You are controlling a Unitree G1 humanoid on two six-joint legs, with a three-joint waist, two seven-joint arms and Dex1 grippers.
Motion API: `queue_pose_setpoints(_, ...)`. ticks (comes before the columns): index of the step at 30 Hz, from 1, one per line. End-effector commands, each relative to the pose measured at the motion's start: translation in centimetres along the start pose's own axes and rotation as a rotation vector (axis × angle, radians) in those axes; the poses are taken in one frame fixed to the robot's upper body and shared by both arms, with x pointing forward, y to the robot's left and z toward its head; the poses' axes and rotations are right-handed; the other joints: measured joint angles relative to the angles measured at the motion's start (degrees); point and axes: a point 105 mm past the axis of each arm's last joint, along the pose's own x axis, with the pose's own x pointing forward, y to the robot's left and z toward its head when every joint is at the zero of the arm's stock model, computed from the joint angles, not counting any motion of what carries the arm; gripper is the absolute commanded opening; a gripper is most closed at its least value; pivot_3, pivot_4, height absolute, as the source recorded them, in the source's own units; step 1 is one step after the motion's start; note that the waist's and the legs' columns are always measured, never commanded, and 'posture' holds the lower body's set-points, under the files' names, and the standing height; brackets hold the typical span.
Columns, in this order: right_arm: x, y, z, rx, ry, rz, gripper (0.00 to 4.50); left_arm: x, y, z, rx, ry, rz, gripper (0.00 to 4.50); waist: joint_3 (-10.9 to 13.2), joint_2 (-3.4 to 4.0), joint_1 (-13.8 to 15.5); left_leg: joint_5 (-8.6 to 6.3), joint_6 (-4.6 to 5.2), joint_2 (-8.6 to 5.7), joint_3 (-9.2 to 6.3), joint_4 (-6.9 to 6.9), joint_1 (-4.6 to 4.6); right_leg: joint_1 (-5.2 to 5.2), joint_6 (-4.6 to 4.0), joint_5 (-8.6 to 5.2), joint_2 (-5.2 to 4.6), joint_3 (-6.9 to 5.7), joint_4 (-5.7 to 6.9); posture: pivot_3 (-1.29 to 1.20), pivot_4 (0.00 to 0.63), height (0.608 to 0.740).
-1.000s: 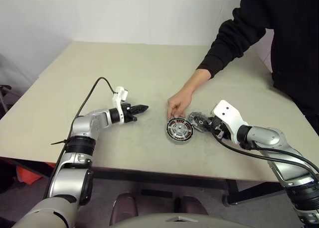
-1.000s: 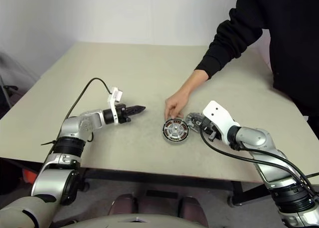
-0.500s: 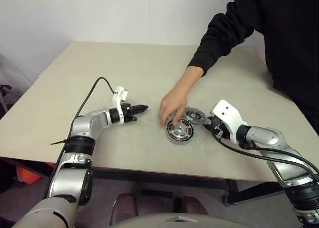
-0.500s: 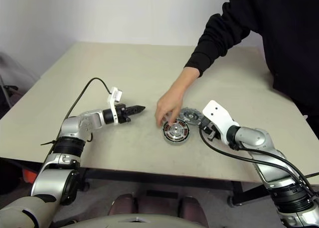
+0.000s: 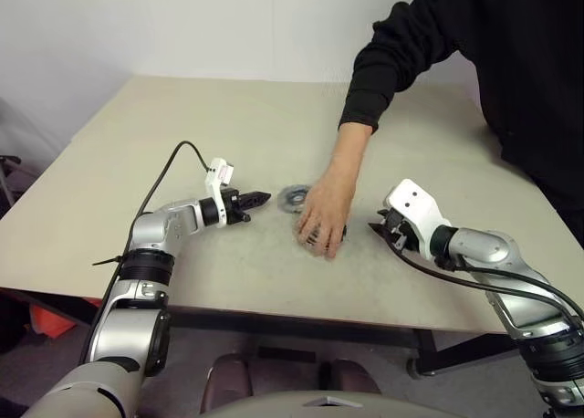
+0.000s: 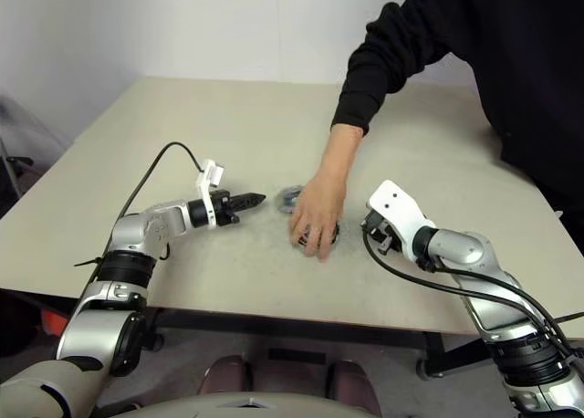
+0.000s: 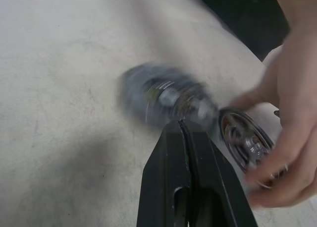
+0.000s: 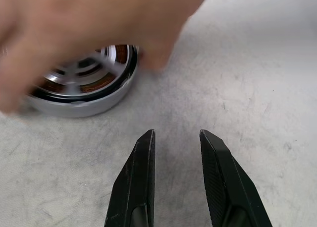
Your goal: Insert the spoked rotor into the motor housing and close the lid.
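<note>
The motor housing (image 8: 81, 90), a dark-rimmed puck with copper windings, lies on the table under a person's hand (image 5: 324, 219) that covers most of it. The lid, a silver-grey disc, lies blurred on the table between that hand and my left gripper (image 5: 260, 199). The left gripper is shut and empty, pointing at the lid from a short distance. My right gripper (image 8: 176, 134) stands open with nothing between its fingers, just right of the hand and apart from the housing.
The person in a black sleeve (image 5: 392, 62) leans in from the far right, arm reaching across the beige table (image 5: 210, 117). A black cable (image 5: 173, 162) loops from my left wrist over the table.
The person's hand moved left over the housing. The lid went from beside my right gripper to the hand's left, near my left gripper. Both arms stayed still.
</note>
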Motion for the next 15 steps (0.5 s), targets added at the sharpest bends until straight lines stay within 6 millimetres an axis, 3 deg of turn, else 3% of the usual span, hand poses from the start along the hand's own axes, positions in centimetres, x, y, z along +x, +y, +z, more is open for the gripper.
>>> queue_pose_setpoints(1,-0.40,-1.12,1.04,-0.031,-0.036,-0.047,1.58,-0.23,-0.09,0.91,0.043,-0.015,0.002,0.00,0.00,0.00,0.00,0.00,0.00,0.00,0.00,0.00,0.00,0.00,0.00,0.00,0.00,0.00,0.00,0.00,0.000,0.740)
queue_pose_setpoints(12,-0.50,-1.20,1.12,-0.069,-0.042,-0.029,1.58,-0.74,0.45,1.33,0.051,-0.027,0.024,0.00,0.00,0.00,0.00,0.00,0.00,0.00,0.00,0.00,0.00,0.00,0.00,0.00,0.00,0.00,0.00,0.00,0.000,0.740)
queue_pose_setpoints(15,-1.15,-0.68,1.15,-0.194,0.003,0.066,1.58,-0.75,0.64,1.32,0.050,-0.034,0.032,0.00,0.01,0.01,0.02,0.00,0.00,-0.01,0.00,0.01,-0.02,0.00,0.00,0.00,-0.01,0.00,0.00,0.00,0.000,0.740)
